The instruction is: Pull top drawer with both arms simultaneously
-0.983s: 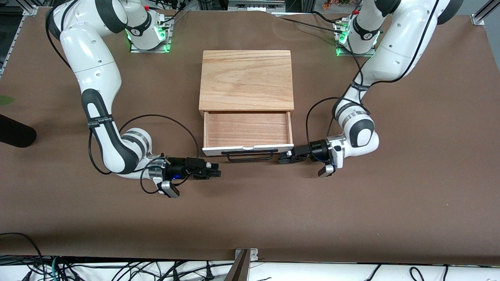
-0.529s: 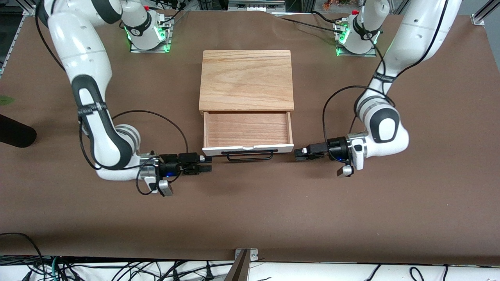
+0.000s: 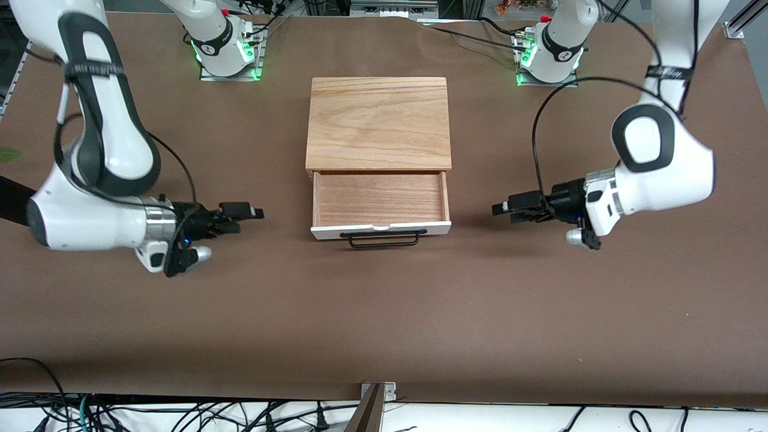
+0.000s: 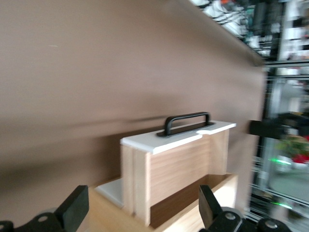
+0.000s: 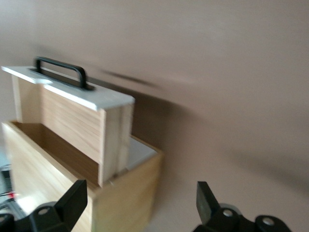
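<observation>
The top drawer (image 3: pixel 380 198) stands pulled out of the light oak cabinet (image 3: pixel 378 123), its reddish-brown tray bare. Its white front panel (image 3: pixel 414 227) and black bar handle (image 3: pixel 379 239) face the front camera. My right gripper (image 3: pixel 249 217) is open and empty over the table beside the drawer, toward the right arm's end. My left gripper (image 3: pixel 503 213) is open and empty over the table beside the drawer, toward the left arm's end. The left wrist view shows the panel (image 4: pixel 178 136) and handle (image 4: pixel 187 122) past my open left gripper (image 4: pixel 141 212). The right wrist view shows the panel (image 5: pixel 72 94) and handle (image 5: pixel 60 70) past my open right gripper (image 5: pixel 140 203).
The brown table (image 3: pixel 384 324) spreads round the cabinet. The two arm bases (image 3: pixel 228 51) (image 3: pixel 547 54) glow green at the table's edge farthest from the front camera. A dark object (image 3: pixel 12 198) lies at the right arm's end. Cables hang below the near edge.
Both grippers have drawn away from the drawer's front, each toward its own end of the table, and the arms have risen. The drawer has not moved.
</observation>
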`<state>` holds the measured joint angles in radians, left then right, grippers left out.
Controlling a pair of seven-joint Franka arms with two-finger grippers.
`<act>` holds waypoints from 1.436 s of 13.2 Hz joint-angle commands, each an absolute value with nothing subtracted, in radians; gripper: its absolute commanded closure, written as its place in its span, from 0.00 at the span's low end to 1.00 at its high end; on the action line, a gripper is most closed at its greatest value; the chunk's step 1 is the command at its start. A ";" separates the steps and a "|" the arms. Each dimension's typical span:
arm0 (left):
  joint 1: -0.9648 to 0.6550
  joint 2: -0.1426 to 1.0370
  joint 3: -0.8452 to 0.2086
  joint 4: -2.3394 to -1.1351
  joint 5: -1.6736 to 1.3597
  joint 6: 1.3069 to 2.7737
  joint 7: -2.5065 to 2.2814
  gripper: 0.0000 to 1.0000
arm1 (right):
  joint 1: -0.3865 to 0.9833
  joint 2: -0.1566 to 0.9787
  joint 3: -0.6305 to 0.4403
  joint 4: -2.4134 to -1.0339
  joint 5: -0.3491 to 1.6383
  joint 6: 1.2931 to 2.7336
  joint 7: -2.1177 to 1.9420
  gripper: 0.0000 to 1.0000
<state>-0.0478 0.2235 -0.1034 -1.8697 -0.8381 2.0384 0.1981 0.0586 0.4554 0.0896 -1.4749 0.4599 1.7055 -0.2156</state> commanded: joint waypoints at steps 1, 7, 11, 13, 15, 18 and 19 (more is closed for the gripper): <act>-0.048 0.063 -0.106 -1.940 -0.627 1.976 0.077 0.00 | 0.057 0.298 0.089 -1.542 0.242 1.652 -0.095 0.00; -0.048 -0.057 -0.075 -1.850 -0.142 1.683 0.051 0.00 | 0.060 0.037 -0.036 -1.663 -0.011 1.545 -0.043 0.00; -0.051 -0.060 -0.060 -1.701 0.064 1.519 0.061 0.00 | 0.081 -0.003 -0.107 -1.664 -0.020 1.562 -0.035 0.00; -0.049 -0.060 -0.055 -1.687 0.074 1.508 0.061 0.00 | 0.084 -0.009 -0.107 -1.663 -0.023 1.555 -0.037 0.00; -0.048 -0.058 -0.037 -1.690 0.072 1.508 0.060 0.00 | 0.083 -0.008 -0.107 -1.660 -0.023 1.555 -0.037 0.00; -0.043 -0.060 -0.034 -1.695 0.037 1.505 0.055 0.00 | 0.083 -0.003 -0.107 -1.658 -0.026 1.557 -0.037 0.00; -0.037 -0.063 -0.032 -1.697 0.022 1.505 0.054 0.00 | 0.083 -0.002 -0.107 -1.657 -0.026 1.557 -0.037 0.00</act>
